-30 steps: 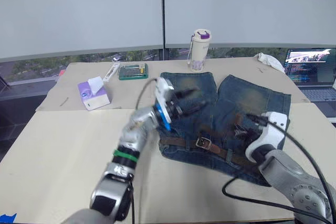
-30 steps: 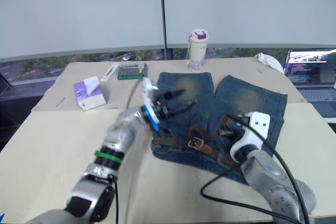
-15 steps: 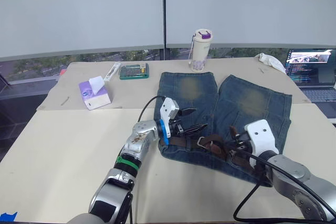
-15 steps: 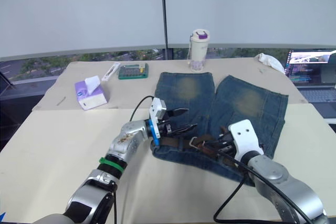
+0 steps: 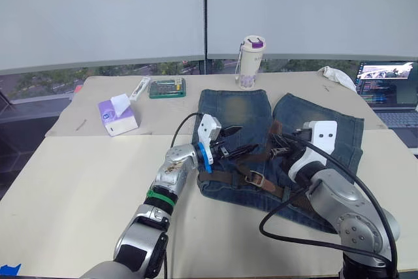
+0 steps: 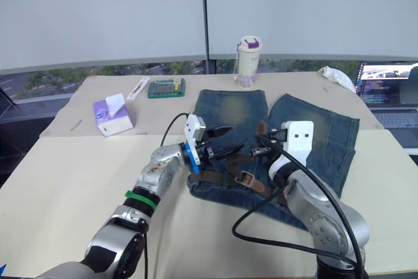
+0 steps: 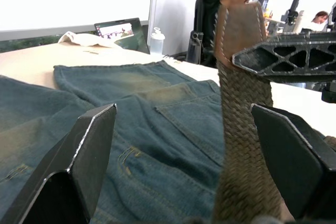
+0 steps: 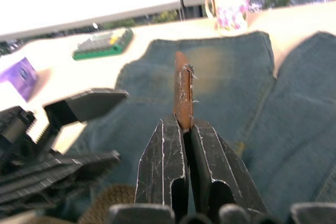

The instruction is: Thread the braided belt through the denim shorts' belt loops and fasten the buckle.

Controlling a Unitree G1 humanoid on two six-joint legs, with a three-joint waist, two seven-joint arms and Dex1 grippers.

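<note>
So right end effector (image 8: 181, 145) is pinching braided belt (image 7: 239, 129) tip, strap rising upright | left end effector (image 5: 236, 142) is gaping just beside it | denim shorts (image 5: 313, 129) underneath

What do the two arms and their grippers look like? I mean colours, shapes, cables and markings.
Both arms have rounded silver-grey metal segments. The left arm wears a green band near the elbow, a blue ring at the wrist and a white block behind its gripper. The right arm has a white rounded housing and a thick black cable looping beside it. The fingers are black, flat and tapered; one shows triangular cut-outs.
</note>
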